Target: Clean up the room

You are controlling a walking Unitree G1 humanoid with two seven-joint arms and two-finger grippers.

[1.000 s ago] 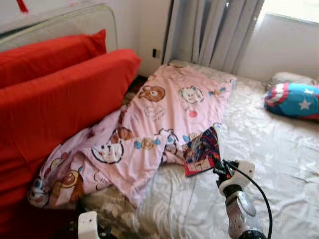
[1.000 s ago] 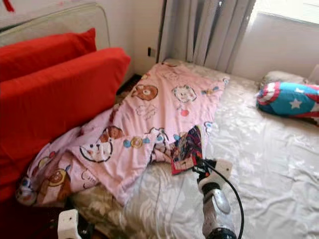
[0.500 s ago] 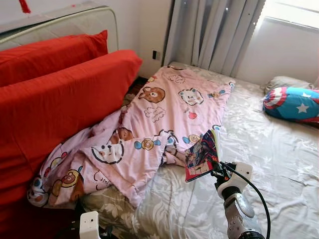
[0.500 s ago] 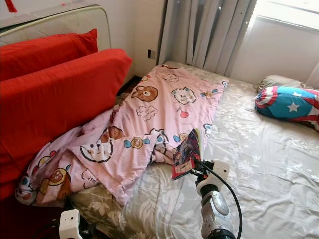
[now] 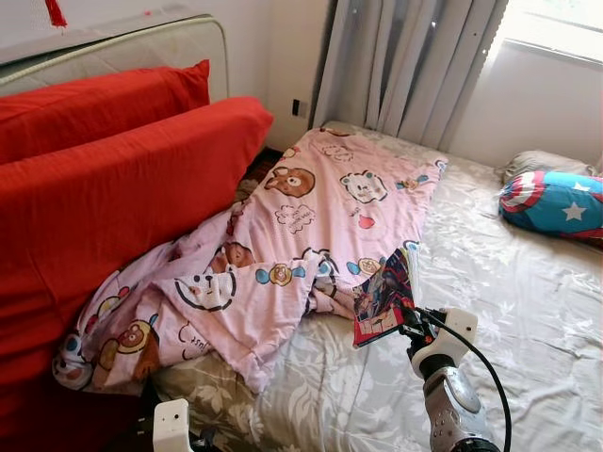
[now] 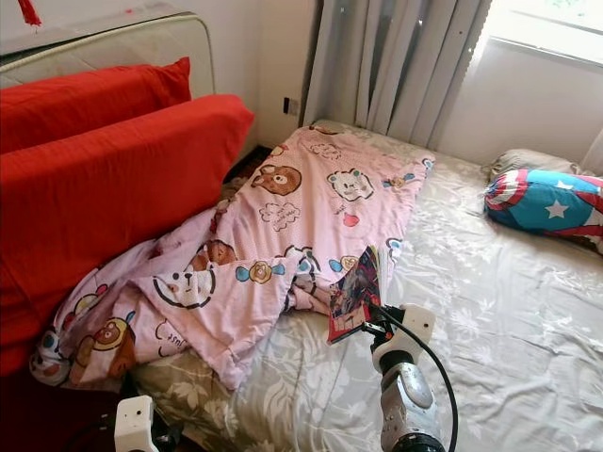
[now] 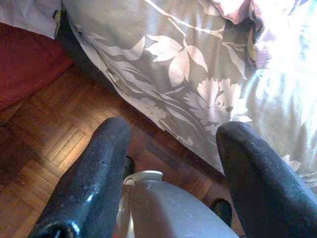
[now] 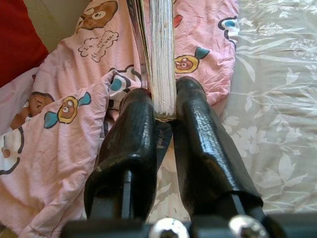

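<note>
The right gripper (image 8: 163,116) clamps a book (image 5: 384,297) at lower centre, page edges up, long axis pointing away over the blanket (image 5: 311,226). The left gripper (image 7: 171,163) hangs with jaws wide.

Grey curtains (image 5: 415,66), bright window (image 5: 556,24), white wall (image 5: 278,47), parquet floor (image 7: 44,134)

My right gripper (image 8: 163,119) is extended forward, its two black fingers (image 8: 131,134) clamped tight. My left gripper (image 7: 171,163) hangs low with fingers spread apart.
</note>
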